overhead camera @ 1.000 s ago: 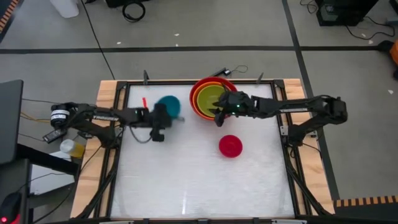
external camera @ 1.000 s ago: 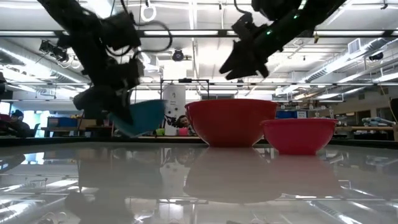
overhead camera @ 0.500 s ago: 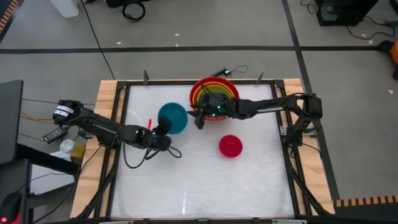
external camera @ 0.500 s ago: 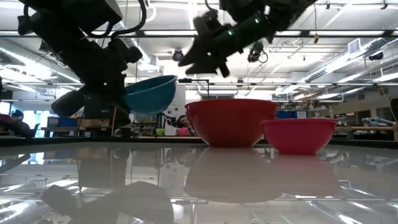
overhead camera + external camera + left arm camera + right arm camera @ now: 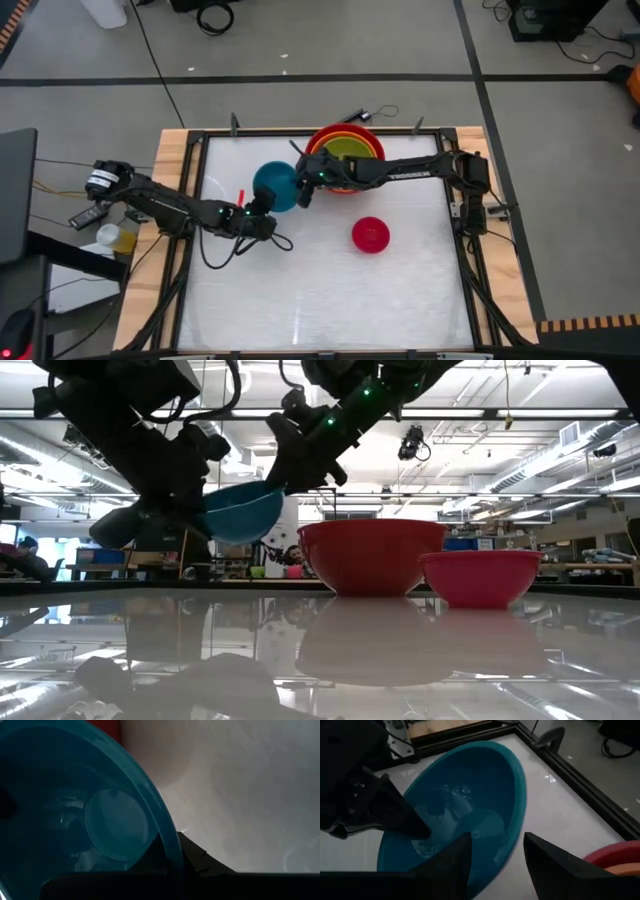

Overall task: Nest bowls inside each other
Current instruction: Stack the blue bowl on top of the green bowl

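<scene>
A teal bowl (image 5: pixel 275 186) hangs above the table left of centre, with my left gripper (image 5: pixel 261 204) shut on its near-left rim. My right gripper (image 5: pixel 302 180) is open at the bowl's right side. In the right wrist view one of its fingers (image 5: pixel 451 858) stands inside the rim and the other (image 5: pixel 546 856) outside; I see no touch. A stack of bowls (image 5: pixel 345 158), red outermost with orange and yellow-green inside, stands on its base at the far middle. A small crimson bowl (image 5: pixel 371 234) stands on the table nearer the front. My left gripper pinches the teal bowl's rim (image 5: pixel 169 839), one finger inside the bowl and one outside against the wall. The fingers come slanting down from the table's left. The bowl (image 5: pixel 240 510) is lifted clear of the table, mouth up and somewhat tilted.
A black frame (image 5: pixel 300 133) runs around the white tabletop, with wooden boards outside it. Bare table surface (image 5: pixel 300 290) stretches across the near half. The bowl stack sits close behind my right arm.
My left gripper has swung the teal bowl toward the table's near edge and rolled, so the bowl has turned from tipped downward to mouth up, then kept still. My right gripper has moved from over the bowl stack toward the table's left, up to the teal bowl's rim, staying open.
</scene>
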